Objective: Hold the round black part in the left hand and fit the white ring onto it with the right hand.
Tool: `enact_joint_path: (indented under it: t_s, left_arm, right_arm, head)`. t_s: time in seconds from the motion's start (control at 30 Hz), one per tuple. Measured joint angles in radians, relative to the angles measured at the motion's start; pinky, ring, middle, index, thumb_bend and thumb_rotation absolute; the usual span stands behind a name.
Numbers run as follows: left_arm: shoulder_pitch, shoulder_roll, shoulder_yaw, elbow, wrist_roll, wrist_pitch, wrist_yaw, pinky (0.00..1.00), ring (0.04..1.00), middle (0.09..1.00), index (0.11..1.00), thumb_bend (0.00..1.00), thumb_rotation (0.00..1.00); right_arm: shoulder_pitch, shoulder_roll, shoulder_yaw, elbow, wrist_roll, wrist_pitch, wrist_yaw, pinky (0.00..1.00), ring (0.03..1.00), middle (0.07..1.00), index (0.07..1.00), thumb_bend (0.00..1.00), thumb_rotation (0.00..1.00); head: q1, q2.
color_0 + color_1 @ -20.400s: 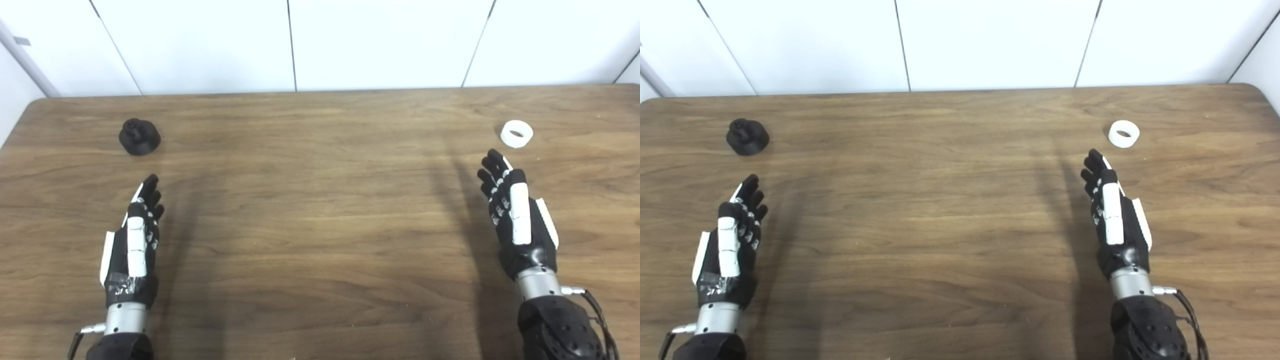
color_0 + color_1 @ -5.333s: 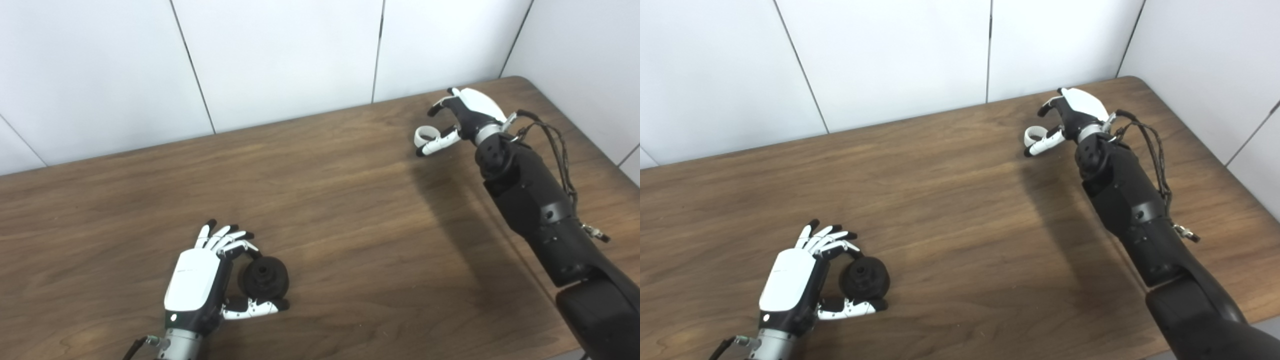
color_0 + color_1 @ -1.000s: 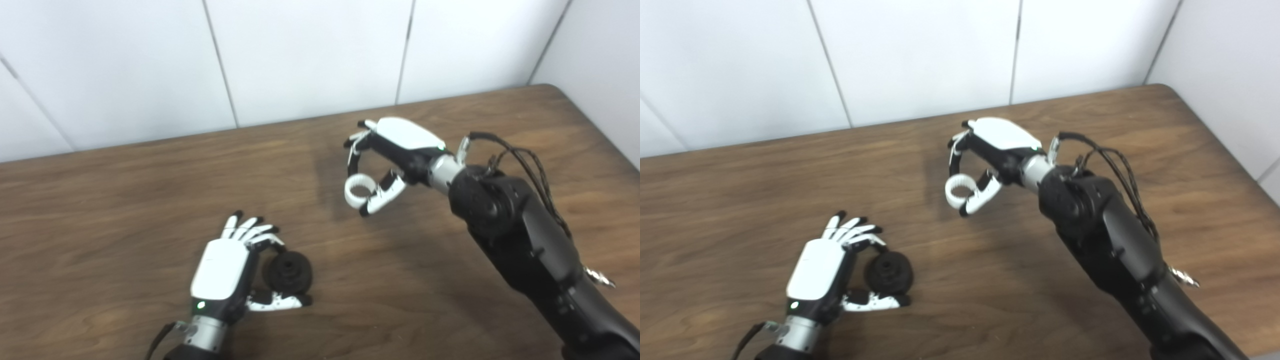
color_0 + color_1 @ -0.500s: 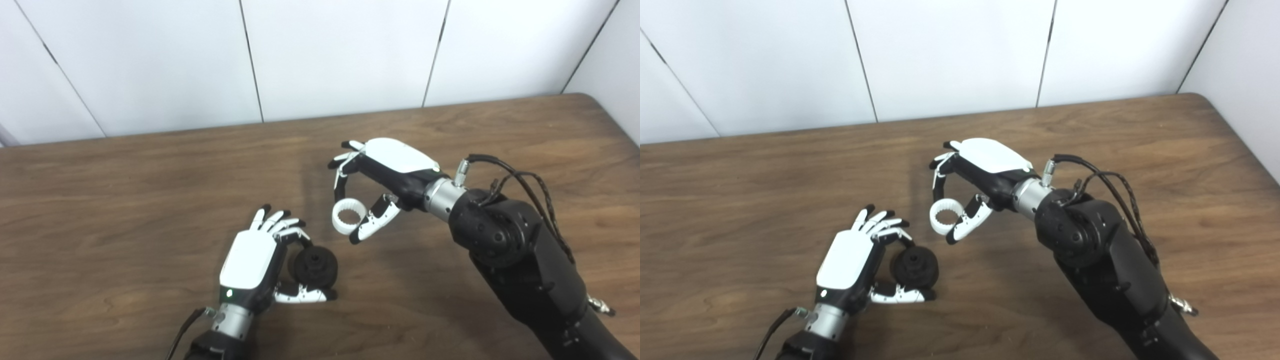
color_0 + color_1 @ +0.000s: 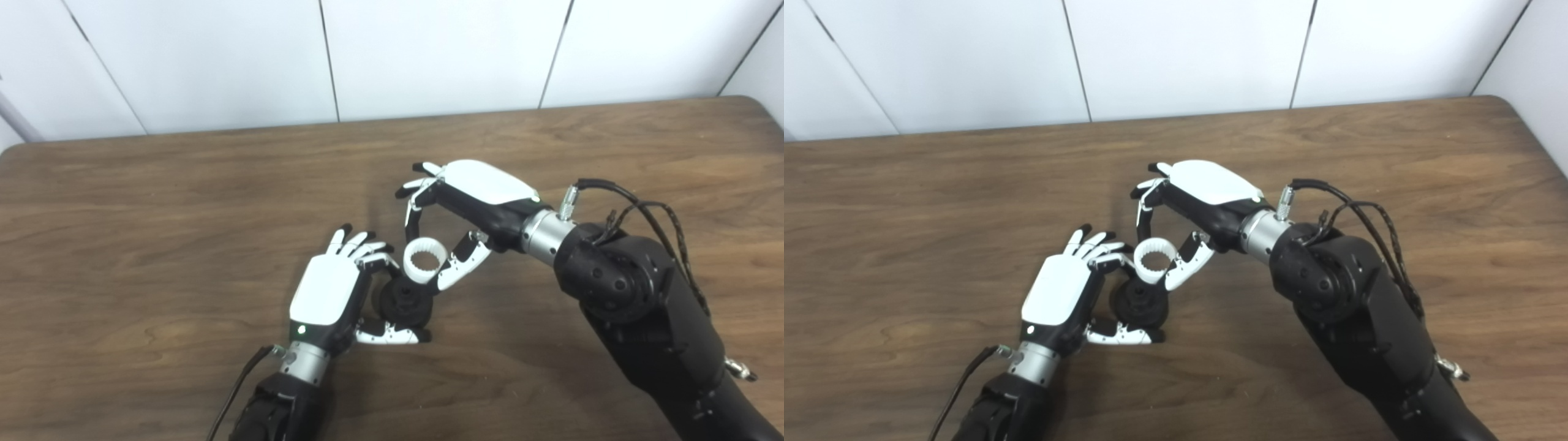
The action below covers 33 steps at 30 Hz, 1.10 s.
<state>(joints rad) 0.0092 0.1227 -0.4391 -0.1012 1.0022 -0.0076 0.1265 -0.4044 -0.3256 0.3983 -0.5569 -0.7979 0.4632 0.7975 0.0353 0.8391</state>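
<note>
- While its arm comes up from the bottom edge left of centre, the left hand (image 5: 327, 297) lies palm-down on the wooden table (image 5: 153, 245), its white back facing up.
- Its fingers (image 5: 361, 245) curl round the far side of the round black part (image 5: 404, 303) and its thumb (image 5: 392, 335) lies along the near side, so the hand is closed on that part.
- That black part sits low at the table, at about the middle of the tabletop; whether its base rests on the wood cannot be told.
- Just above and a little beyond the black part is the white ring (image 5: 424, 261), its toothed inner wall and open centre turned up toward the cameras.
- In both views the ring's near edge overlaps the top of the black part; whether the two touch cannot be told, and the ring is not seated down over it.
- Further right, the right hand (image 5: 471, 202) pinches the ring between a downward-bent fingertip at its far side and the thumb at its right side.
- From there the right forearm (image 5: 631, 300), black with a cable (image 5: 612, 193) looped at the wrist, runs down to the lower right corner.
- Behind the table stands a white panelled wall (image 5: 429, 55).
</note>
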Motion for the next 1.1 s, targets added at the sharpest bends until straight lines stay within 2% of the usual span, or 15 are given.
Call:
enact_joint_path:
  t_s: [0.6,1.1]
  left_arm:
    - [0.0,-0.006,-0.006,0.0,0.012,0.014,0.005,1.0,0.897,0.785,0.484,0.52,0.06]
    - [0.0,-0.01,-0.007,0.0,0.012,0.022,0.005,1.0,0.899,0.788,0.484,0.52,0.06]
  right_arm:
    - [0.034,0.03,0.028,0.007,0.0,-0.004,0.019,1.0,1.0,0.863,0.484,0.52,0.13]
    - [0.035,0.037,0.036,0.039,-0.003,-0.025,-0.001,1.0,1.0,0.859,0.484,0.52,0.13]
  head:
    - [0.002,0.021]
    - [-0.003,0.017]
